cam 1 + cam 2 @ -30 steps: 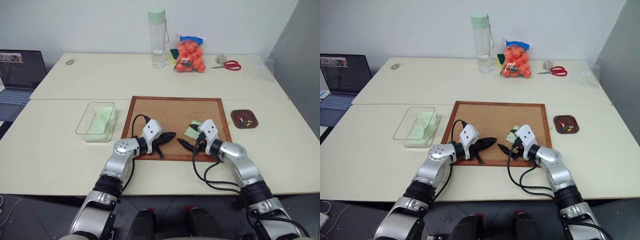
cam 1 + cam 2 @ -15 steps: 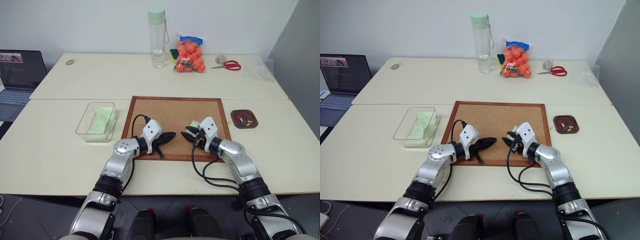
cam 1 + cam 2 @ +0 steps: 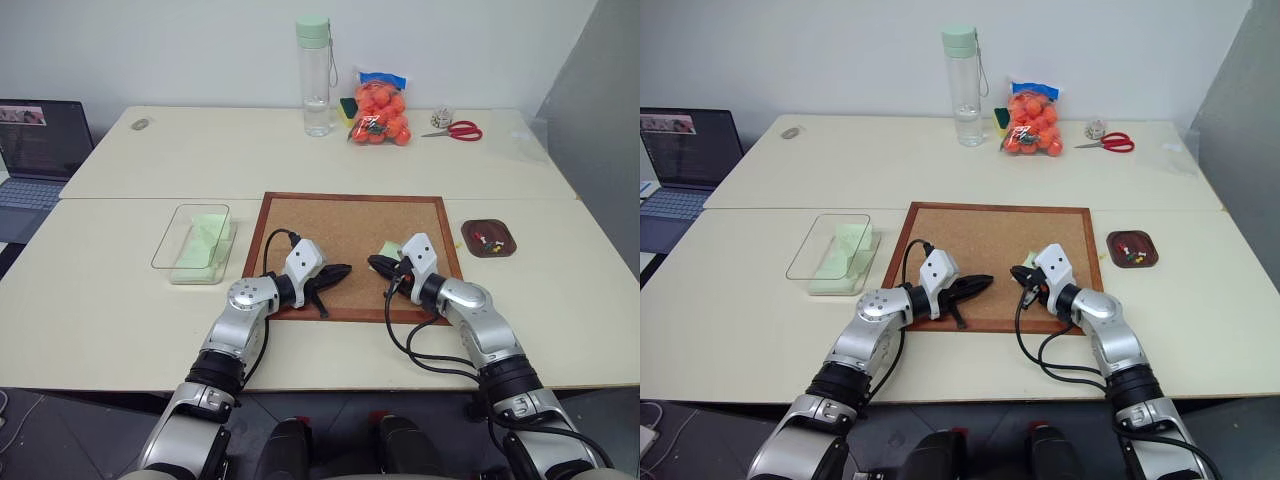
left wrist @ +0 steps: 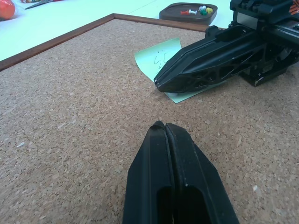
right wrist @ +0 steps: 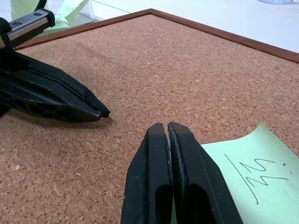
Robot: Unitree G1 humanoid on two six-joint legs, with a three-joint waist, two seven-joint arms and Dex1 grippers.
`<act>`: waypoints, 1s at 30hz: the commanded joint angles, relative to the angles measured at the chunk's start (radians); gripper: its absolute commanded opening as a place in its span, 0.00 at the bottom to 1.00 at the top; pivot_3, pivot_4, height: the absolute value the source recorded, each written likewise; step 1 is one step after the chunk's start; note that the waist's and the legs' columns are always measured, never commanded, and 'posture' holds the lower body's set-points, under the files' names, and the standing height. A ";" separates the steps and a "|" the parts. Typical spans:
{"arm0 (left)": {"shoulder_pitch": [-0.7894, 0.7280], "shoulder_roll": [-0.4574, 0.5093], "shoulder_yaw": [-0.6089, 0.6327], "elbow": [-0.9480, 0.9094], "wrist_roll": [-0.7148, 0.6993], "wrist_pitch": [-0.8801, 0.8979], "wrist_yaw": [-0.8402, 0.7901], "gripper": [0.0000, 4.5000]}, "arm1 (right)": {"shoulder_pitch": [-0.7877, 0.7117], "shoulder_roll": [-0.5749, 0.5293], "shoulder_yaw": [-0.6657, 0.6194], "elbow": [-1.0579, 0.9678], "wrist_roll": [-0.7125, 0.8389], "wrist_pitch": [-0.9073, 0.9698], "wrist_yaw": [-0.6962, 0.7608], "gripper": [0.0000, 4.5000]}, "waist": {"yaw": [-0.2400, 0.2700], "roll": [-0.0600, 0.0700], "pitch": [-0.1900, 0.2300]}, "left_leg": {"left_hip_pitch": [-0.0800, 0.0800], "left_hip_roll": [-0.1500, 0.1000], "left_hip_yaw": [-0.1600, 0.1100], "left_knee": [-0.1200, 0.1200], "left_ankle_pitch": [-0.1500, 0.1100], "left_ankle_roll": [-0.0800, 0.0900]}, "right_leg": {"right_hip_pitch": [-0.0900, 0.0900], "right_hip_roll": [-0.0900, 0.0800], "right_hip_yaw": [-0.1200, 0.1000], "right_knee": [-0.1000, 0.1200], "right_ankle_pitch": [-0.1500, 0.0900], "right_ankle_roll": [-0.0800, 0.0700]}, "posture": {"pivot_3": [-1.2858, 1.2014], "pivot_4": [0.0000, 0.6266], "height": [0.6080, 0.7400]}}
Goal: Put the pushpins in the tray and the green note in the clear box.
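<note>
The green note [image 4: 158, 56] lies flat on the corkboard with a black scribble on it. My right gripper [image 3: 376, 263] is shut, and its fingers rest over the note's near edge; whether they pinch the paper I cannot tell. My left gripper [image 3: 345, 270] is shut and empty, low over the cork, its tip pointing at the right one a short way off. The tray [image 3: 508, 246] sits on the table right of the board, with pushpins [image 3: 484, 240] in it. The clear box [image 3: 165, 250] stands left of the board and holds pale green paper.
The wood-framed corkboard [image 3: 340, 222] lies in front of me. At the table's far side stand a clear bottle with a green cap [image 3: 314, 75], a bag of orange balls [image 3: 381, 110] and red scissors [image 3: 455, 130]. A laptop [image 3: 35, 150] sits at far left.
My right gripper has gone from open to shut, and its fingers have swung onto the near edge of the green note. The left gripper has stayed still.
</note>
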 commanded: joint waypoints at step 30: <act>-0.048 0.012 -0.027 -0.050 0.027 -0.107 -0.038 0.12 | 0.073 -0.065 -0.062 -0.332 0.128 0.133 0.051 0.00 | 0.000 0.000 0.001 | -0.002 0.000 0.000 0.000 0.000 0.000 | -0.002 0.000 0.000 0.000 0.000 0.000 | 0.52 0.24 1.00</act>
